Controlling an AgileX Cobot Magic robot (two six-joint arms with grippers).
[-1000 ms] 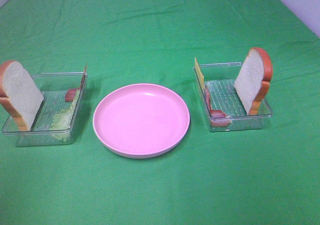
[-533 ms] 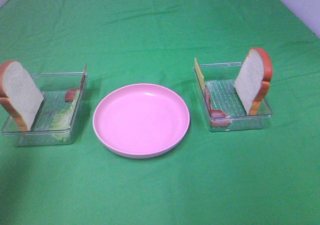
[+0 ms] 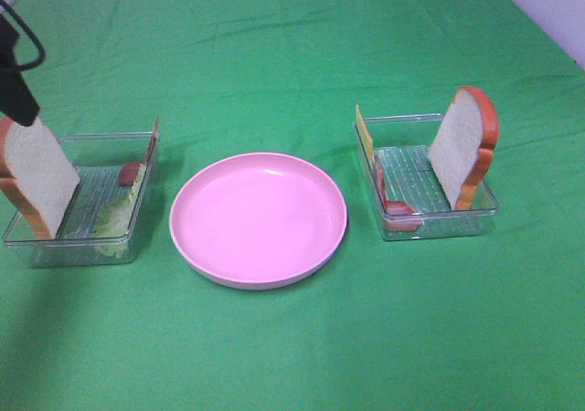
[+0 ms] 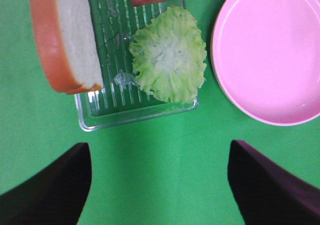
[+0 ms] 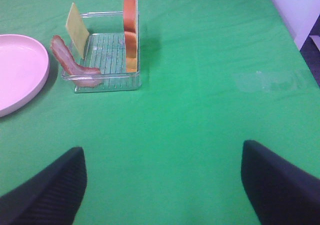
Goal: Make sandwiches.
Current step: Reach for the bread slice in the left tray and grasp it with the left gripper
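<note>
Sandwich parts sit in two clear trays. The left tray [image 3: 108, 138] holds a bread slice [image 3: 38, 178] standing on edge, pale lettuce [image 4: 169, 55] lying flat and a bacon strip [image 3: 131, 172]. The right tray [image 3: 441, 225] holds an upright bread slice [image 3: 463, 146], a yellow cheese square [image 3: 365, 135] and bacon [image 5: 70, 60]. My left gripper [image 4: 160, 185] hangs open over the cloth just in front of the left tray, holding nothing. In the high view the left arm [image 3: 15, 73] shows above the left bread. My right gripper [image 5: 162, 190] is open and empty, well short of the right tray.
A pink round plate [image 3: 259, 219] lies between the trays on the green cloth [image 3: 292, 55]. A pale wall or floor edge [image 5: 295, 5] shows past the cloth's far right corner.
The left arm has come into the high view at the upper left, above the left bread slice. The trays, the food and the plate have not moved.
</note>
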